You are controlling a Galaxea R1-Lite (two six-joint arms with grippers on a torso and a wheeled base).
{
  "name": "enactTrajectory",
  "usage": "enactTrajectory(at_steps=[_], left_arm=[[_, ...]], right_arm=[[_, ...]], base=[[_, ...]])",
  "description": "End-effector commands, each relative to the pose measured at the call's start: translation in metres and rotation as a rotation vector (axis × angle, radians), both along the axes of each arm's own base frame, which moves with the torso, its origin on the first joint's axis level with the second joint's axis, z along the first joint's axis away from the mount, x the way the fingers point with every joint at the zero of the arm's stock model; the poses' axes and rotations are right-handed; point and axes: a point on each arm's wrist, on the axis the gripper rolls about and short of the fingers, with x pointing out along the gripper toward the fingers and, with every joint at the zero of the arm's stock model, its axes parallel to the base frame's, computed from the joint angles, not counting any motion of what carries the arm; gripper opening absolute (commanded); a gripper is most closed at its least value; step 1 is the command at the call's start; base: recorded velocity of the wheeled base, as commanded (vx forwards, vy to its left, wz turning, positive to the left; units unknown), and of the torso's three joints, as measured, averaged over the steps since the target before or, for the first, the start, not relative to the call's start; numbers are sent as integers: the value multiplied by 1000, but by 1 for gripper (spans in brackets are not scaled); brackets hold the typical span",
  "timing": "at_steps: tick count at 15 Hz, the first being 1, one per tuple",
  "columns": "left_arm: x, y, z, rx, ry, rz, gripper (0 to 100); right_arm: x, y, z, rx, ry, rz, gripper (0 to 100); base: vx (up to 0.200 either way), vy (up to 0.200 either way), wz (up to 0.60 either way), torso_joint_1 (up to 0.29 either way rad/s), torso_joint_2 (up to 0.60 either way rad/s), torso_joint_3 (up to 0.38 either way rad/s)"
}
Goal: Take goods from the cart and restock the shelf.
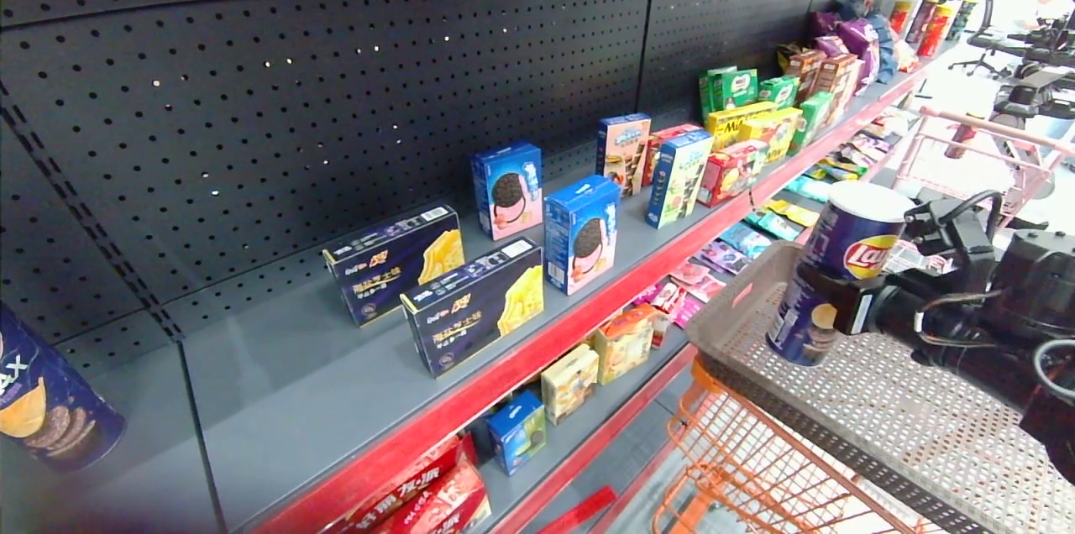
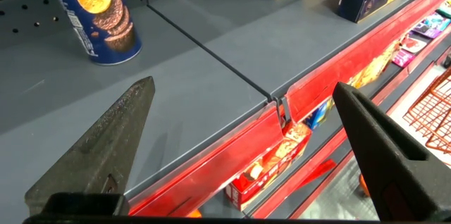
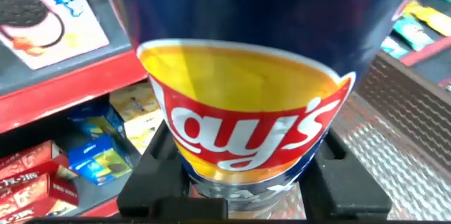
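Observation:
My right gripper (image 1: 848, 286) is shut on a blue chip can (image 1: 836, 269) with a white lid, held upright just above the grey perforated cart tray (image 1: 890, 408). Close up, that chip can (image 3: 246, 97) sits between the black fingers (image 3: 151, 182). A second blue chip can (image 1: 42, 404) stands on the grey shelf (image 1: 277, 400) at far left. My left gripper (image 2: 243, 118) hangs open above the shelf's red front edge (image 2: 232, 153), with that standing can (image 2: 99, 16) beyond it on the shelf.
Boxes stand along the shelf: dark blue biscuit boxes (image 1: 474, 316), blue cookie boxes (image 1: 581, 233), further coloured boxes (image 1: 739, 131). Lower shelves hold more packs (image 1: 571, 383). An orange cart basket (image 1: 739, 467) sits under the tray; a pink cart (image 1: 983, 156) stands behind.

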Motion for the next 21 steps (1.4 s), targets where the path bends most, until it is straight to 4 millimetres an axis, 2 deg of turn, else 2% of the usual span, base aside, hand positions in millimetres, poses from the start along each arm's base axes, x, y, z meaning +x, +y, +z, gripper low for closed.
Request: enactTrajectory(at_steps=[1,5,9,11,14,17,19,21], left_arm=[[0,0,0,0,1,0,100],[0,0,0,0,1,0,100],[0,0,0,0,1,0,100],[0,0,0,0,1,-1,100],[0,0,0,0,1,0,100],[0,0,0,0,1,0,100],[0,0,0,0,1,0,100],[0,0,0,0,1,0,100]], right_arm=[[-29,3,11,9,-35,10,0],[-47,4,15,-1,-28,-61,0],[-67,30,18,95,-12,-100,0],[-76,29,11,79,14,-95,0],[-98,34,23,48,-21,-20,0],[-118,25,34,-30,-46,-20,0],[-124,22,32,-46,-11,-25,0],[-126,24,29,-51,19,-14,0]], base=[[0,0,0,0,0,0],[0,0,0,0,0,0],[0,0,0,0,0,0],[0,0,0,0,0,0],[0,0,0,0,0,0],[0,0,0,0,0,0],[0,0,0,0,0,0],[0,0,600,0,2,5]])
